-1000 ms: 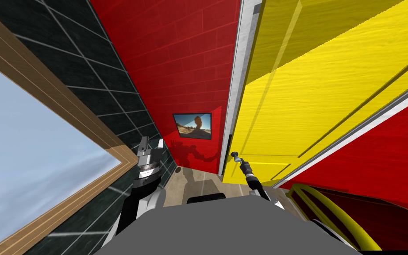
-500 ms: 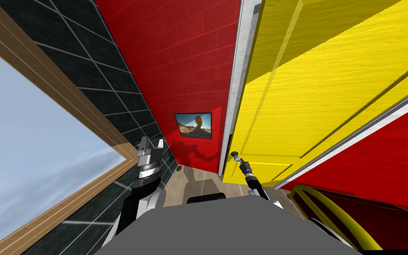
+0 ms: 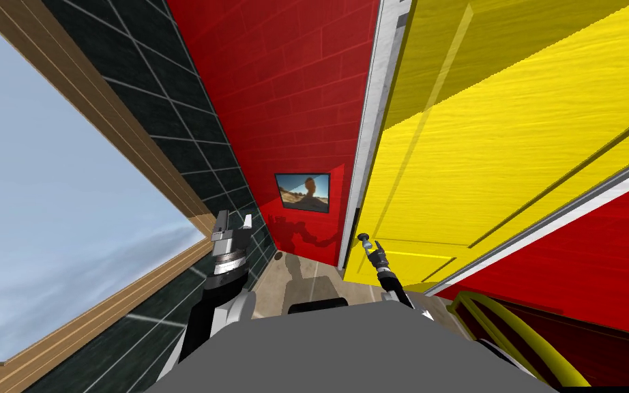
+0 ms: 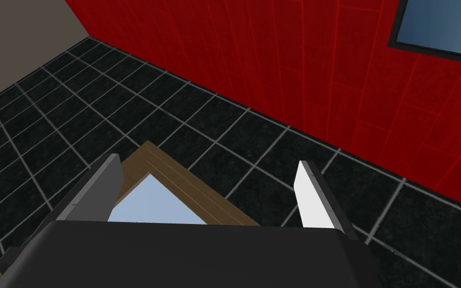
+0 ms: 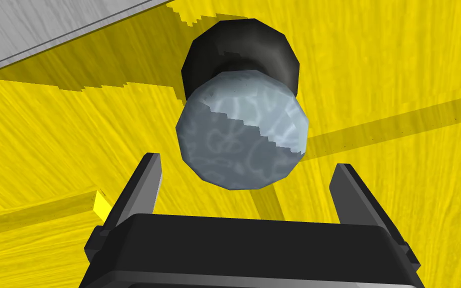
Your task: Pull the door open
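The yellow door (image 3: pixel 511 136) fills the space ahead and to my right. Its latch edge runs down along the pale grey door frame (image 3: pixel 373 136), and beyond that stands the red wall (image 3: pixel 293 102) with a small framed picture (image 3: pixel 303 192). A strip of pale floor (image 3: pixel 299 280) lies between me and that corner. On my left a dark tiled wall (image 3: pixel 170 116) with a large wood-framed window (image 3: pixel 47 205) closes in, so the room to move is narrow. Low on my right a curved yellow rail (image 3: pixel 511 334) sits close to me.

A thin dark line shows between the door's edge and the frame near the knob (image 3: pixel 363 237), and I cannot tell whether the door is off its latch. The top of the door is cut off by the head view's edge. What the yellow rail belongs to is hard to make out.

My right gripper (image 5: pixel 247 162) is at the grey, marbled knob (image 5: pixel 242 135), which stands out from the door on a dark collar (image 5: pixel 239 50). The fingers (image 5: pixel 144 185) are spread wide on either side of the knob's near half, with clear gaps to it, so they grip nothing. In the head view the right gripper (image 3: pixel 372 249) reaches up to the knob beside the latch edge.

My left gripper (image 3: pixel 232 222) is raised next to the tiled wall, fingers (image 4: pixel 309 190) apart and holding nothing.
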